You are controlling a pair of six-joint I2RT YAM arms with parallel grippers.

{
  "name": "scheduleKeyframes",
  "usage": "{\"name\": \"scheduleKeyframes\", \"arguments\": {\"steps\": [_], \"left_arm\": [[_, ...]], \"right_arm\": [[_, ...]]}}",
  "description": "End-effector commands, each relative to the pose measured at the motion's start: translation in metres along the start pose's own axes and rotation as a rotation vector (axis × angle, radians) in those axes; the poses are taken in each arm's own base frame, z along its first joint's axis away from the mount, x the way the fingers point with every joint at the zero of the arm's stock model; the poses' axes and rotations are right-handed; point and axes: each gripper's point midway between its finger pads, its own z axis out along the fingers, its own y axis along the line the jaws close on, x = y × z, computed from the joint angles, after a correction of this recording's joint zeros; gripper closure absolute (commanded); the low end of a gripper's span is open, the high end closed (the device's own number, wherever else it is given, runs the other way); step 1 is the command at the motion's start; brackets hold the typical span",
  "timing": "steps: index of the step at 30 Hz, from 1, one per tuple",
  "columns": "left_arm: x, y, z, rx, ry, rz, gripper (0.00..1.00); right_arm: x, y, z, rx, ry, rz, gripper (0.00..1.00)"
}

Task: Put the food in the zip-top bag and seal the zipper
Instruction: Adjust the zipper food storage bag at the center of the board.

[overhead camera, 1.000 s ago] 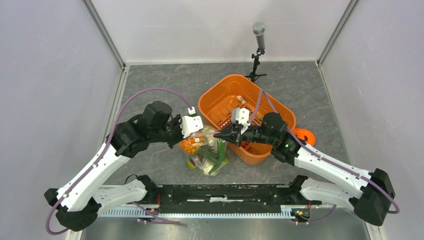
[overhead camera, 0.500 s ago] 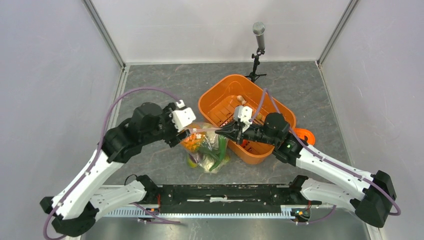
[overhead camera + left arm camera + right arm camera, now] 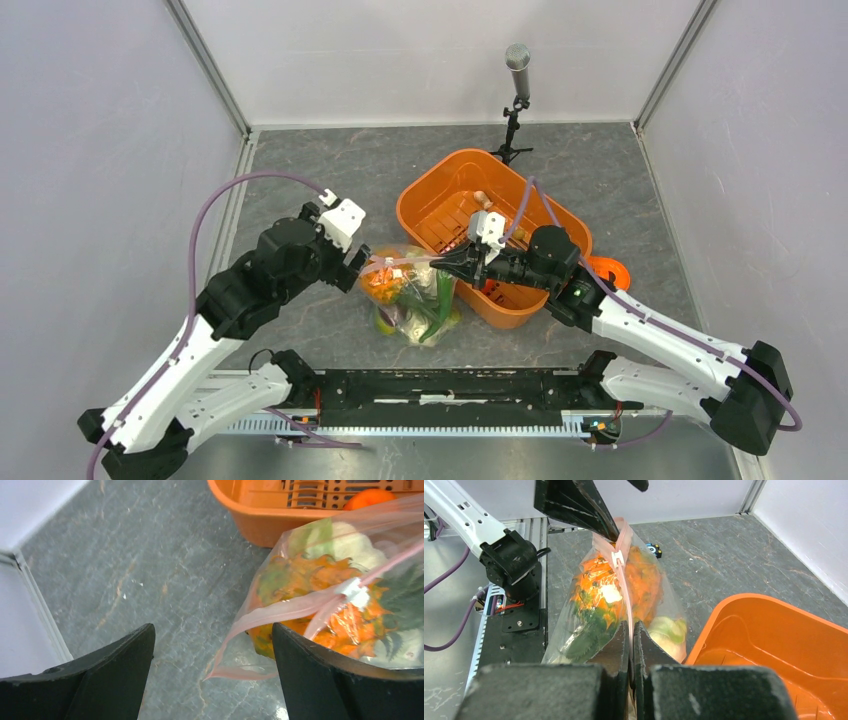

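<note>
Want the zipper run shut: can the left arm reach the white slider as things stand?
Probably yes: the left pincer is open, the slider lies close ahead with nothing blocking it, and the right pincer holds the zipper.

The zip-top bag was clear, its zipper pale pink with a white slider. The food inside showed orange, dark green and creamy yellow. Right of centre, the slotted basket was plain orange. The table was dark grey with pale, rusty veins.

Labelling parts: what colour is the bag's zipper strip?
Pale pink; the zipper shows best in the right wrist view.
</note>
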Motion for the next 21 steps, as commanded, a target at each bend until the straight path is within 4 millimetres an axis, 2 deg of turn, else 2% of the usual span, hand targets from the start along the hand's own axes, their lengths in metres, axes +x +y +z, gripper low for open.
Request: {"name": "scheduleKeyframes", "arguments": {"steps": [1,7,10,13,15,19,21], "left_arm": [[0.014,0.007,0.004,-0.058,0.050,-0.144,0.09],[0.022,0.016,0.004,-0.031,0.070,-0.280,0.16],[0.032,-0.004,0.011,0.099,0.124,-0.325,0.23],[0.039,-0.024,0.017,0.212,0.172,-0.347,0.39],[0.040,-0.033,0.018,0.264,0.180,-0.349,0.42],[0.046,-0.037,0.015,0.288,0.212,-0.338,0.47],[0.053,-0.036,0.016,0.279,0.241,-0.335,0.55]], "right_arm": [[-0.031,-0.003,-0.001,0.009,-0.095,-0.046,1.00],[-0.028,-0.005,-0.001,0.019,-0.086,-0.048,1.00],[-0.031,-0.006,0.000,0.022,-0.092,-0.051,1.00],[-0.034,-0.005,0.001,0.018,-0.103,-0.053,1.00],[-0.034,-0.006,0.001,0.019,-0.103,-0.054,1.00],[-0.034,-0.006,0.003,0.015,-0.099,-0.052,1.00],[-0.033,-0.007,0.002,0.018,-0.099,-0.053,1.00]]}}
